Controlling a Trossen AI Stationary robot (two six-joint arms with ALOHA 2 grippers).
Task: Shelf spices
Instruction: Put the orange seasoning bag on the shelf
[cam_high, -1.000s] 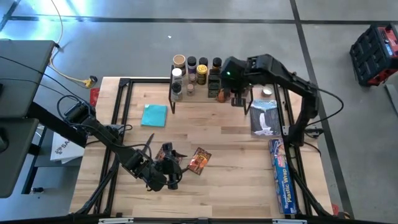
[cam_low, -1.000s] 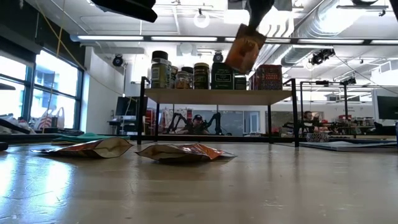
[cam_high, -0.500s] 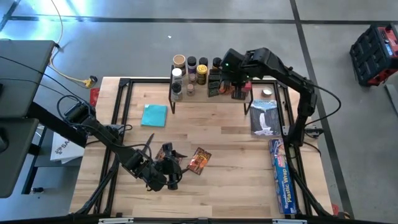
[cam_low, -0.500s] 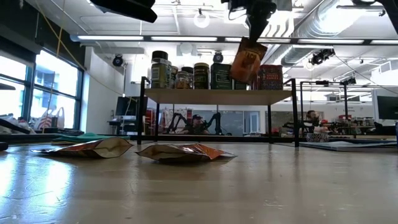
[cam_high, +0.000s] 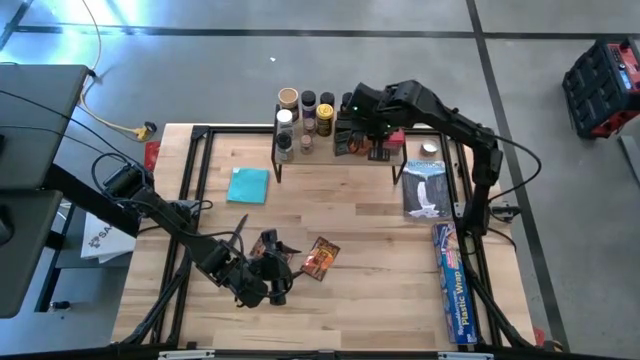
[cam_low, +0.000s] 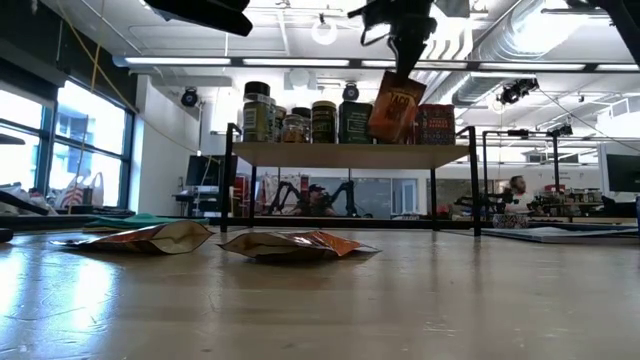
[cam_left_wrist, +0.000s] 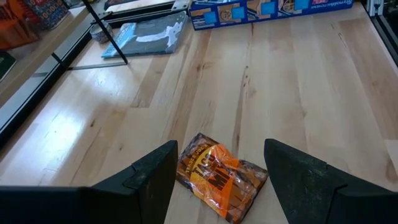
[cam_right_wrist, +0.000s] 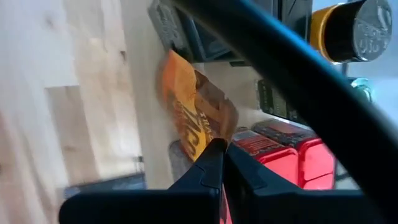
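Observation:
The shelf (cam_high: 322, 152) stands at the table's far edge, its wooden top (cam_low: 350, 152) lined with spices: jars (cam_low: 258, 113), dark tins (cam_low: 354, 122) and red boxes (cam_low: 433, 124). My right gripper (cam_low: 408, 60) hangs above the shelf's right half, shut on an orange packet (cam_low: 397, 106). Two more orange packets (cam_high: 322, 257) (cam_high: 268, 246) lie flat on the table near the front. My left gripper (cam_left_wrist: 221, 148) hovers open over one of them (cam_left_wrist: 221, 179), a finger on either side, touching nothing. My right gripper pinches the orange packet's top edge (cam_right_wrist: 208, 142) between its two shut fingers. They come steeply from above. The packet hangs below them, slightly tilted, its lower edge (cam_low: 388, 136) just above the shelf top, in front of the tins and red boxes. I cannot tell whether it touches the shelf.
A teal cloth (cam_high: 248, 185) lies left of centre. A grey-white flat pack (cam_high: 427, 190) and a long blue plastic-wrap box (cam_high: 452, 285) lie along the right side. Black frame rails (cam_high: 195, 165) border the table.
My right gripper has carried the orange packet down onto the shelf row. The packet, earlier high above the jars and tilted, now hangs lower and more upright between the tins and the red boxes.

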